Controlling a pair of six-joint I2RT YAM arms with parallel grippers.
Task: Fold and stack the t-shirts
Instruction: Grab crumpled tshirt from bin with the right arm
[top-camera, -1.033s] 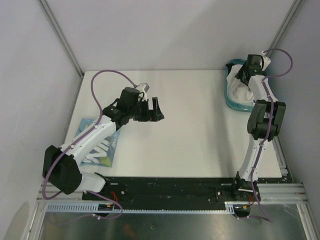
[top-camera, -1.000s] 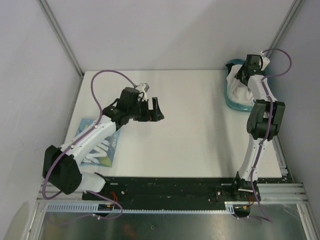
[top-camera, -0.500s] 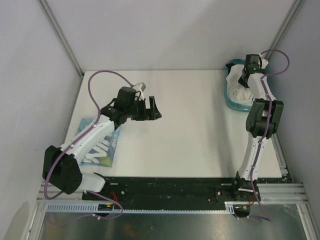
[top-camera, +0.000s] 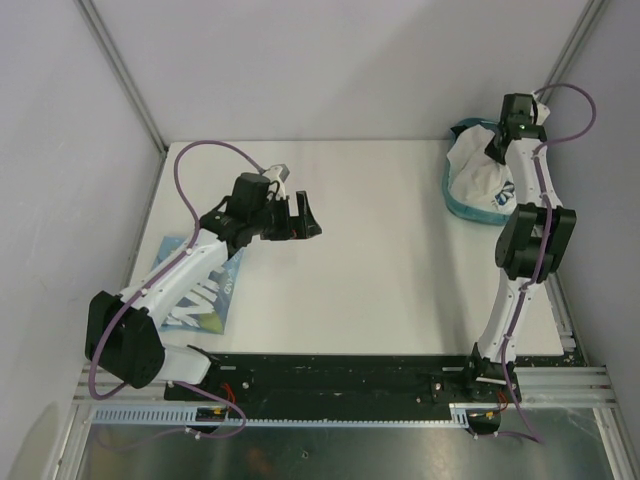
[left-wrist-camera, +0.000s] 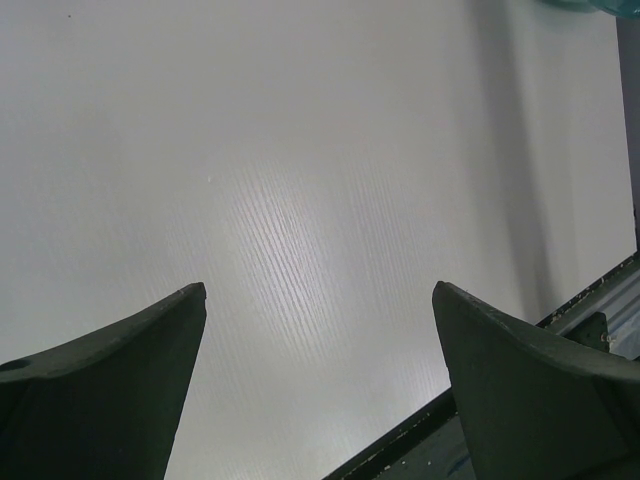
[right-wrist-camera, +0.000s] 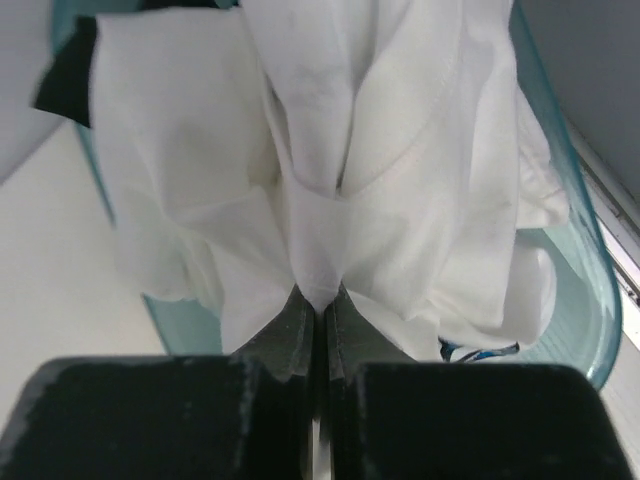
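Observation:
A crumpled white t-shirt (top-camera: 478, 178) with a bit of blue print hangs bunched over the teal bin (top-camera: 462, 205) at the table's far right. My right gripper (top-camera: 498, 150) is shut on a fold of it. The right wrist view has both fingers pinched on the white t-shirt (right-wrist-camera: 340, 150) at the gripper (right-wrist-camera: 318, 298), above the bin (right-wrist-camera: 592, 330). A second t-shirt (top-camera: 205, 295), folded flat with a light-blue graphic, lies at the near left under my left arm. My left gripper (top-camera: 300, 215) hovers open over bare table, and its gripper (left-wrist-camera: 318, 330) holds nothing.
The table (top-camera: 380, 260) is white, with grey walls close on three sides. A black base rail (top-camera: 340, 375) runs along the near edge and shows at the lower right of the left wrist view as the rail (left-wrist-camera: 560, 320).
My right gripper has shut on the white t-shirt and risen, drawing the cloth up out of the bin. The left arm has shifted only slightly.

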